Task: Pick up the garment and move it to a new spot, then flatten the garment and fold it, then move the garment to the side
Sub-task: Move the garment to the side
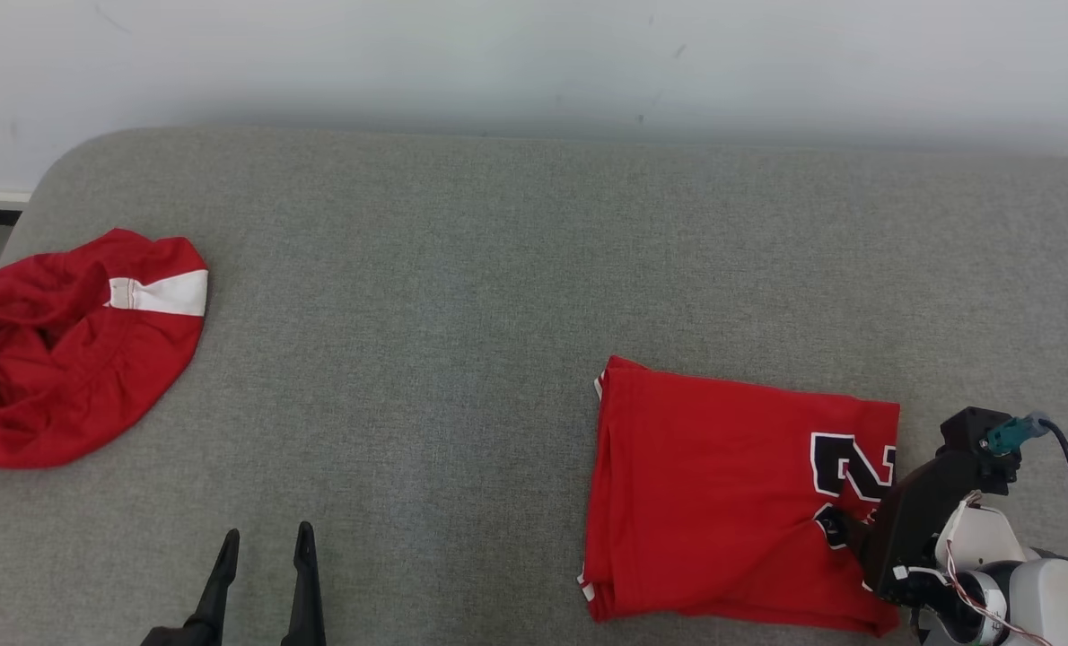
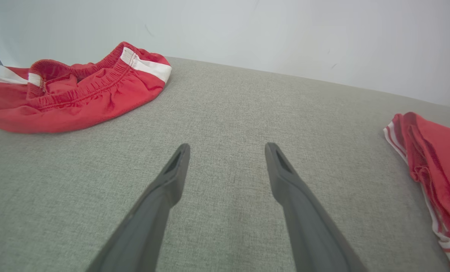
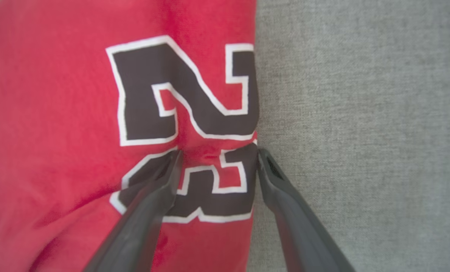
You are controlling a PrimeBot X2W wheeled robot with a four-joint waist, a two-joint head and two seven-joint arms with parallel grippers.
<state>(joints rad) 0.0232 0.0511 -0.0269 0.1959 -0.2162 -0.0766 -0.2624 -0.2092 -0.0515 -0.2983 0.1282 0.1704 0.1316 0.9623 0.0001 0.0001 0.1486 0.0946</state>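
A grey, cloth-covered desk [image 1: 462,296] with a rounded far-left corner; a folded red jersey [image 1: 713,502] with black numerals lies flat toward its right; crumpled red shorts [image 1: 67,359], white-striped, lie at its left edge, well apart.

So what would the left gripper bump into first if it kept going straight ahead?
Probably nothing soon. The left gripper points over bare grey fabric surface, between the red shorts and the folded red jersey. The white wall comes next, though depth is hard to judge.
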